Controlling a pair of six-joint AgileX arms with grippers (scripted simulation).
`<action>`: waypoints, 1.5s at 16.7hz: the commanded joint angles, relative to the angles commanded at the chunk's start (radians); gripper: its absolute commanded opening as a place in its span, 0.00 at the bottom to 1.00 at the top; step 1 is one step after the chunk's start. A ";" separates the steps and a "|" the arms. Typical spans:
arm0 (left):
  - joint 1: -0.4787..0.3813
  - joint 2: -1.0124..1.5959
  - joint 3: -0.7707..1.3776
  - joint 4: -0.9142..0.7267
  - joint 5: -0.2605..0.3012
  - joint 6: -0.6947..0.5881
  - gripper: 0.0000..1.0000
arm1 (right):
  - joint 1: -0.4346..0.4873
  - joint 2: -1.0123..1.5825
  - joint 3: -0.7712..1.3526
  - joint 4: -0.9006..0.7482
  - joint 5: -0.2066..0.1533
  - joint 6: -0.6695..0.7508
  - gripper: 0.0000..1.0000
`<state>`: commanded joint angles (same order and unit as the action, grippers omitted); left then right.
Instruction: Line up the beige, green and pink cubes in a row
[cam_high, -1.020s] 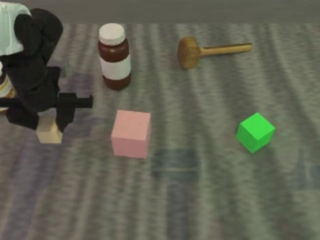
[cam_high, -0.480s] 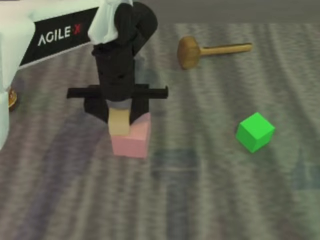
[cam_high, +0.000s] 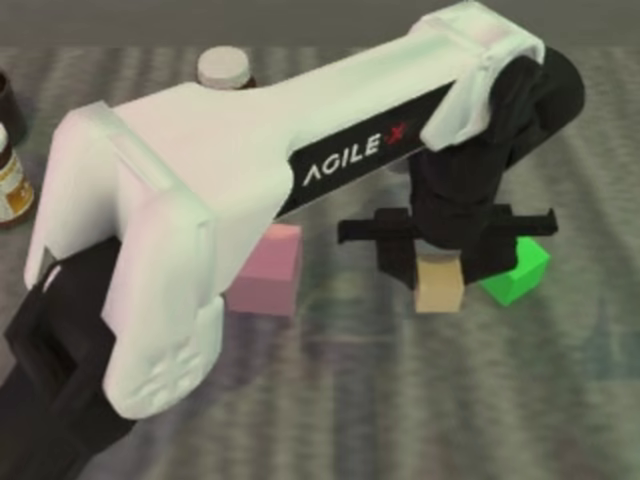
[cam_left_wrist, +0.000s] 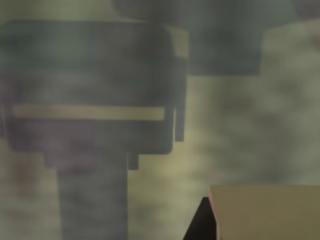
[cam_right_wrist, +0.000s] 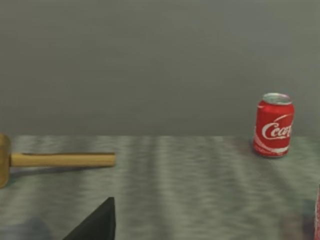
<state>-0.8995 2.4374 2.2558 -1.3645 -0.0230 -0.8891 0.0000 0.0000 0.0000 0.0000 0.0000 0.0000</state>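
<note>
between pink cube (cam_high: 266, 270) and green cube (cam_high: 517, 270), left gripper (cam_high: 440, 275) clamped on beige cube (cam_high: 439, 285); right arm out of top view.

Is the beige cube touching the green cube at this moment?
Cannot tell. In the top view the beige cube, held by the left end effector, sits beside the green cube, but the end effector hides where they would meet.

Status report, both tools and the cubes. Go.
Left tool shut on beige cube, between pink cube and green cube. Beige close beside green; contact unclear. Right tool out of top view, parked.
</note>
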 joint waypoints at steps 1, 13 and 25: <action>-0.017 0.010 0.018 -0.008 -0.001 -0.018 0.00 | 0.000 0.000 0.000 0.000 0.000 0.000 1.00; -0.025 0.024 -0.158 0.186 -0.001 -0.025 0.00 | 0.000 0.000 0.000 0.000 0.000 0.000 1.00; -0.027 0.031 -0.222 0.252 -0.001 -0.027 0.38 | 0.000 0.000 0.000 0.000 0.000 0.000 1.00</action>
<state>-0.9261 2.4682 2.0343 -1.1127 -0.0245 -0.9157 0.0000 0.0000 0.0000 0.0000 0.0000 0.0000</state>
